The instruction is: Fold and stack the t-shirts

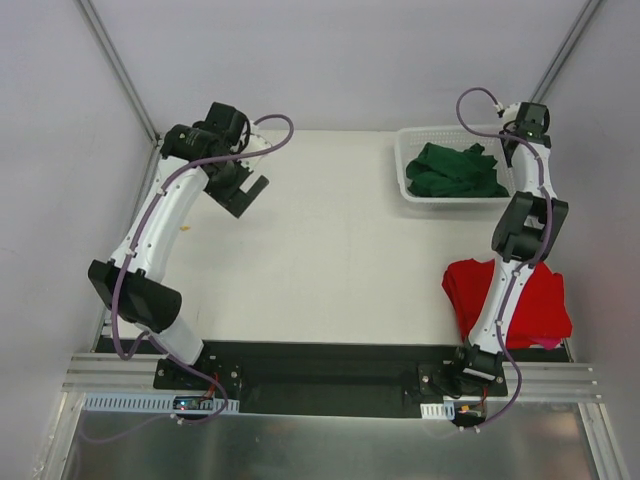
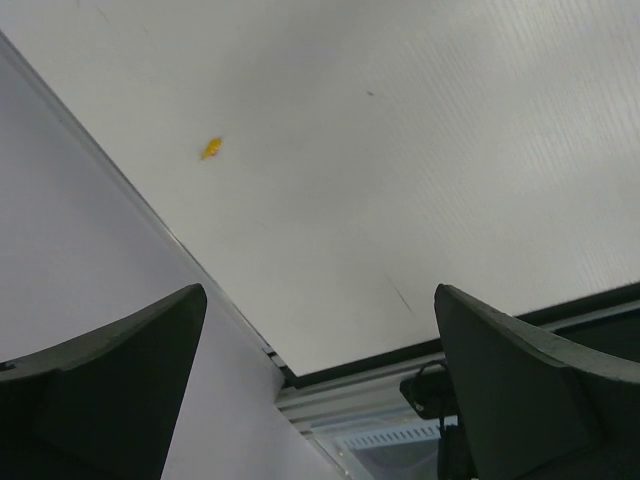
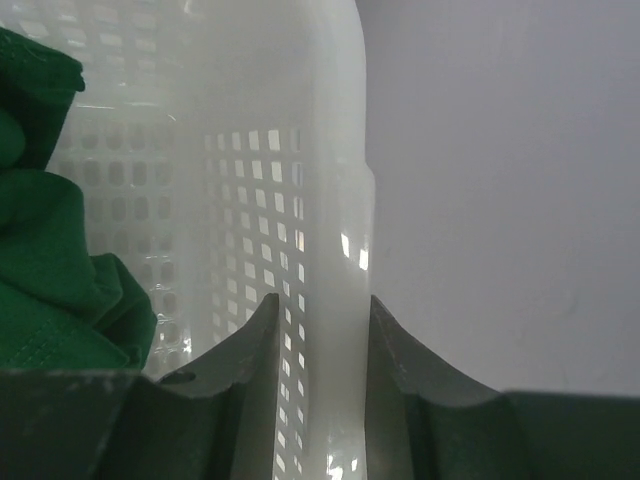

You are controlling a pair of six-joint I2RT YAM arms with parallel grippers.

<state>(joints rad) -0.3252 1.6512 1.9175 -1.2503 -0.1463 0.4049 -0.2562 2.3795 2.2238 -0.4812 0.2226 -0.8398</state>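
Note:
The dark green t-shirt (image 1: 455,170) lies crumpled inside the white mesh basket (image 1: 405,150) at the back right. In the right wrist view, a bunch of that green t-shirt (image 3: 50,280) shows at the left, inside the basket (image 3: 330,200). The red t-shirt (image 1: 535,300) lies folded on the table at the near right, partly hidden by the right arm. My right gripper (image 1: 514,150) (image 3: 322,300) straddles the basket's right wall, its jaws closed on it. My left gripper (image 1: 250,195) (image 2: 318,290) hangs wide open over the far left of the table, holding nothing.
A small yellow scrap (image 2: 211,148) lies on the white table (image 1: 330,250) near the left edge. Grey enclosure walls stand close on the left, right and back. The black base rail (image 1: 330,365) runs along the near edge.

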